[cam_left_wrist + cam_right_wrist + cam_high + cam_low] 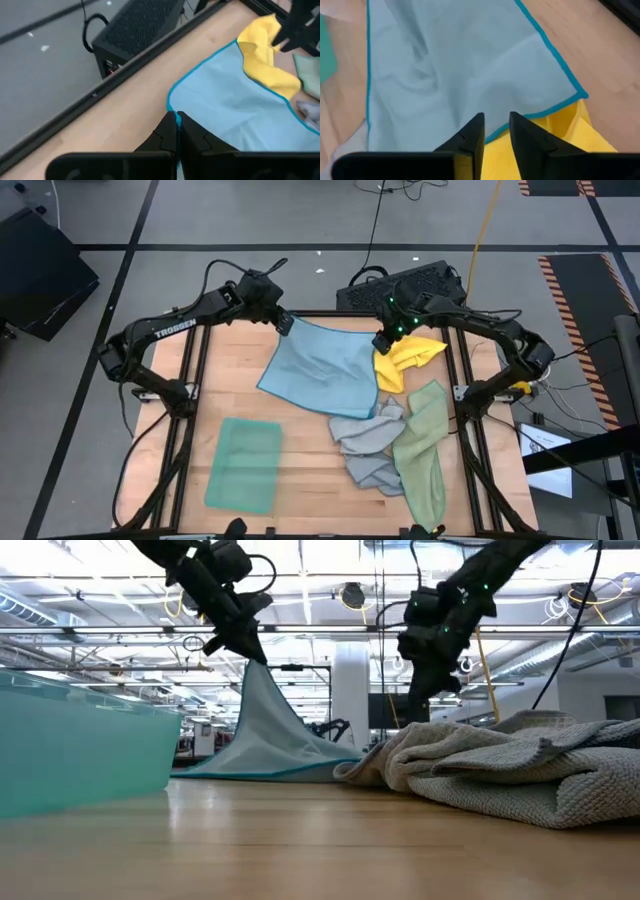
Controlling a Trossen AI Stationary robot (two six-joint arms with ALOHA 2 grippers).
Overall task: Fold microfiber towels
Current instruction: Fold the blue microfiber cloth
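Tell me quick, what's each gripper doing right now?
Left gripper: shut on the light blue towel corner.
Right gripper: fingers apart, holding nothing, above the towel's edge.

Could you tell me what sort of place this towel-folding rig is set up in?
Probably a large industrial lab or workshop hall. The low view shows exposed ceiling pipes and beams in an open room, and the high view shows a grey floor with striped hazard tape and loose cables around the wooden table.

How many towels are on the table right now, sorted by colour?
Light blue towel: 1
Yellow towel: 1
Grey towel: 1
Pale green towel: 1
Total: 4
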